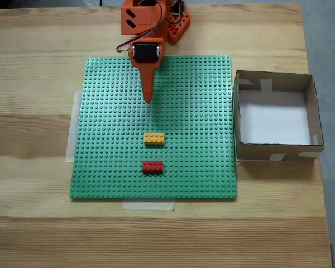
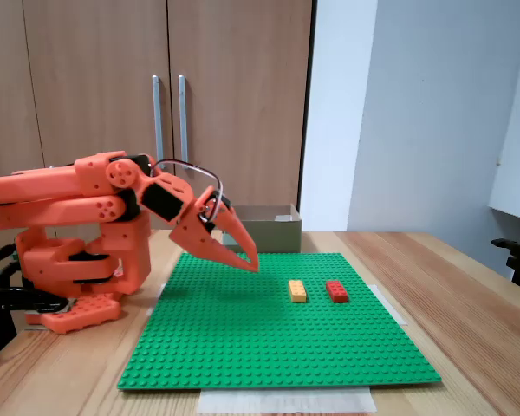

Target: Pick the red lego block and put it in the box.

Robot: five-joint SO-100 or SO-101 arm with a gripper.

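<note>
Orange end effector (image 1: 148,99) poised over the green studded baseplate (image 1: 106,139), fingers pressed together, holding nothing.

Beyond its tip sits the orange-yellow plastic brick (image 1: 154,138), and just past that the small red rectangular lego block (image 1: 152,166), well apart from the square brown cardboard box (image 1: 318,120) on the wooden desk (image 1: 33,234). Light, rigid, slick plastic, perhaps seated on the studs: I'd pinch across its long flat sides.

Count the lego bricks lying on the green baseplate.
2: the orange-yellow brick sits near the baseplate's centre; the red lego block lies just beyond it, farther from the gripper.
</note>
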